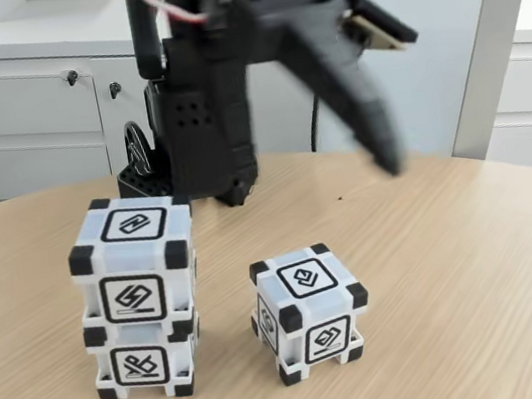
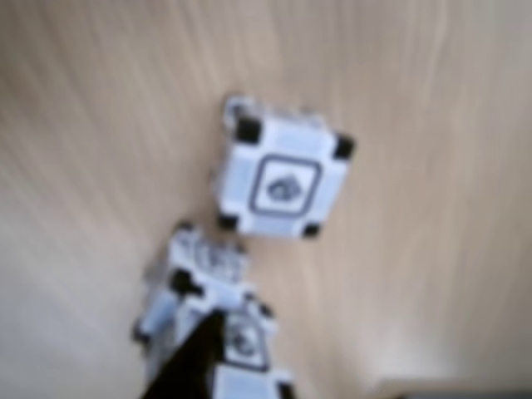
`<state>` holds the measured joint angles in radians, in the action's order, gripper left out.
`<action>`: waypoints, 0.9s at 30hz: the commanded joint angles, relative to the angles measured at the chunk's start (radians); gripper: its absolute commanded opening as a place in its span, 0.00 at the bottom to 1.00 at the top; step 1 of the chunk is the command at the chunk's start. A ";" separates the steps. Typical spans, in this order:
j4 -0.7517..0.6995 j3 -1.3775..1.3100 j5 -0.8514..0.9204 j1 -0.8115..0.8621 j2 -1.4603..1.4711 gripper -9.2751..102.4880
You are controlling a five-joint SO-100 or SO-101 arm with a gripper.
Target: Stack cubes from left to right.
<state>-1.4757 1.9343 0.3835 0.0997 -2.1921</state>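
Fixed view shows my gripper (image 1: 379, 146) raised above the table (image 1: 478, 257), behind and to the right of the cubes, blurred, with nothing in it. I cannot tell how far its jaws stand apart, because the dark fingers merge into one shape. Two cubes already sit as a stack at the left: the top cube (image 1: 134, 261) rests on the bottom cube (image 1: 142, 361), turned a little off square to it. The single cube (image 1: 309, 312) stands alone on the wood to the right of the stack, apart from it, rotated so a corner faces the camera.

Wrist view looks down on that single cube (image 2: 283, 179) in the middle, with the stack (image 2: 208, 299) lower down and a dark finger edge entering from the bottom.

I judge the cubes to be light, rigid plastic, with smooth white faces that could slide under a weak pinch. The black corner blocks stand proud, so I would close on two opposite flat faces, between the corners, after turning my wrist to match the cube's rotation. The stack looks easy to topple, being narrow and already slightly skewed.

Room is generous: bare wood lies to the right of and in front of the single cube. The tight side is the gap towards the stack, so I would come down from above rather than sweep in sideways.
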 commanded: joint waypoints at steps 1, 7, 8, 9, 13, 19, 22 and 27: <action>0.015 -0.044 0.018 -0.087 -0.008 0.51; 0.017 -0.035 -0.083 -0.153 0.078 0.51; 0.017 -0.037 -0.100 -0.150 0.107 0.51; 0.017 -0.037 -0.121 -0.141 0.138 0.51; 0.017 -0.041 -0.207 -0.135 0.232 0.52; 0.018 -0.041 -0.291 -0.135 0.321 0.52; 0.044 -0.041 -0.301 -0.133 0.359 0.51; 0.166 -0.028 -0.342 -0.133 0.400 0.47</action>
<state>-1.3606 1.9343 0.0614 -0.0445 -1.7932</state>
